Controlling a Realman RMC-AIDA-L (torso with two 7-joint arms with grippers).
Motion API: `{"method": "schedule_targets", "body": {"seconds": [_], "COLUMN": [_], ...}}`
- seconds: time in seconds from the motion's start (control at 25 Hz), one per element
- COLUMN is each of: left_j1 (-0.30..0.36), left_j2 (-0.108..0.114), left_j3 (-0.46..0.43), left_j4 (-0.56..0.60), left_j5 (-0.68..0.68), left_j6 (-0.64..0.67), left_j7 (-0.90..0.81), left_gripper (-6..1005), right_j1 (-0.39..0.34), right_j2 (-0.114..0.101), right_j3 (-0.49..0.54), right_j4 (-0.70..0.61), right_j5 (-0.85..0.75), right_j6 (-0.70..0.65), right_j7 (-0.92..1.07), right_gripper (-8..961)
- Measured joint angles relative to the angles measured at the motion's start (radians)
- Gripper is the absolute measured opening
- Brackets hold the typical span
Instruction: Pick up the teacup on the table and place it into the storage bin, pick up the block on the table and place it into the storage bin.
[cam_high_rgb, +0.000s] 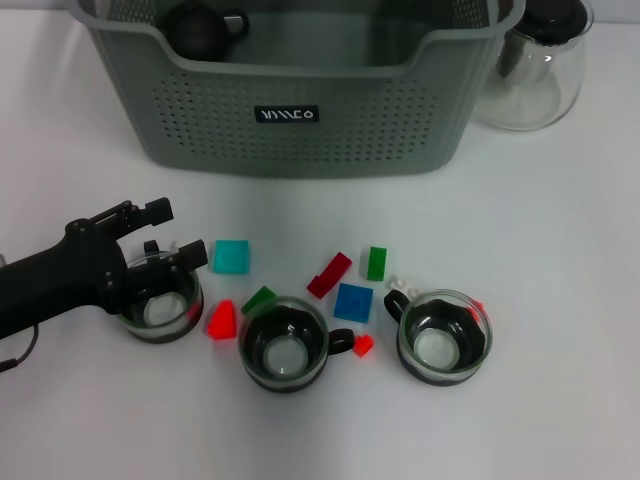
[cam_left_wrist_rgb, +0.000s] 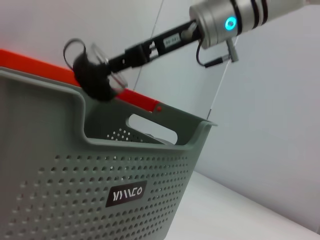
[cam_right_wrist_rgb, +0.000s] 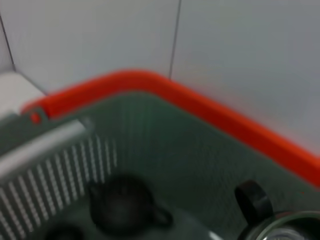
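Three glass teacups with dark bases stand in a row on the white table (cam_high_rgb: 560, 220): the left teacup (cam_high_rgb: 160, 302), the middle teacup (cam_high_rgb: 285, 345) and the right teacup (cam_high_rgb: 444, 338). A fourth teacup (cam_left_wrist_rgb: 95, 70) hangs over the storage bin (cam_high_rgb: 300, 120), clamped in the right gripper (cam_left_wrist_rgb: 107, 62); the left wrist view shows it above the bin's far rim. Inside the bin lies a dark round pot (cam_high_rgb: 200, 28), blurred in the right wrist view. Around the cups lie seven clear blocks: a teal block (cam_high_rgb: 231, 256), a blue block (cam_high_rgb: 353, 302), two green ones (cam_high_rgb: 376, 263) (cam_high_rgb: 259, 299), a long red block (cam_high_rgb: 329, 275), and two small red ones (cam_high_rgb: 222, 320) (cam_high_rgb: 363, 345); another red bit behind the right teacup is mostly hidden. The left gripper (cam_high_rgb: 175, 230) reaches over the left teacup with its fingers spread and empty, partly covering that cup. A clear glass jug (cam_high_rgb: 535, 60) stands beside the bin, cut off by the frame.
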Motion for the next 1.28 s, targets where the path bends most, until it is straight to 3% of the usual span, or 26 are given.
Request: {"method": "schedule_targets", "body": {"seconds": [0.64, 0.92, 1.08, 1.16, 1.28], "left_j1": [-0.001, -0.003, -0.005, -0.007, -0.009], "left_j2": [0.000, 0.000, 0.003, 0.007, 0.008], "left_j3": [0.002, 0.001, 0.000, -0.002, -0.005], "left_j4": [-0.001, -0.001, -0.001, 0.000, 0.002], "left_j5": [0.000, 0.000, 0.000, 0.000, 0.000], "left_j6": [0.000, 0.000, 0.003, 0.006, 0.008], "left_j7": [-0.002, -0.002, -0.018, -0.035, -0.042], "left_gripper": [846, 846, 846, 846, 846], "right_j1": [-0.019, -0.027, -0.114, -0.202, -0.411], "right_j2": [-0.003, 0.009, 0.009, 0.009, 0.003], "right_j3": [-0.070, -0.061, -0.022, 0.006, 0.030], "right_j4": [0.060, 0.051, -0.165, -0.368, -0.690], "right_j5": [-0.057, -0.108, -0.045, 0.060, 0.367], "right_j6": [-0.097, -0.088, -0.123, -0.170, -0.221], "right_j7": [-0.002, 0.014, 0.013, -0.005, -0.122], "right_gripper": [49, 158, 244, 287, 352]}}
